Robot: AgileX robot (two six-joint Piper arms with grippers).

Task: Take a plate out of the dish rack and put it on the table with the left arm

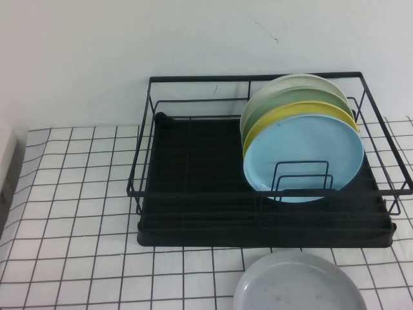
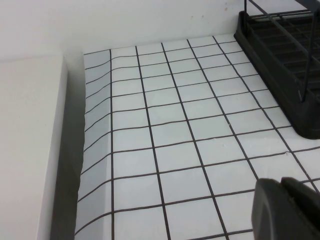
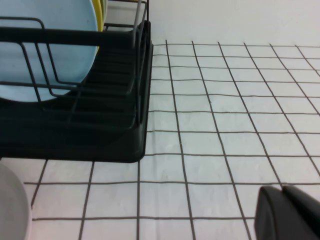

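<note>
Four plates stand on edge at the dish rack's (image 1: 193, 187) 3 o'clock end; the sky-blue plate (image 1: 303, 158) is frontmost, leaning on the yellow plate (image 1: 290, 115), with a green plate (image 1: 284, 100) and a pale plate (image 1: 293, 82) behind. The rack rests on the gridded table (image 1: 71, 213). At its 6 o'clock lies a grey plate (image 1: 297, 284). The left gripper (image 2: 287, 210) hangs above bare cloth at the rack's 9 o'clock, the right gripper (image 3: 290, 212) at its 3 o'clock; both are shut.

no readable txt, labels, brands or nos. anywhere on the plates, rack or cloth.
</note>
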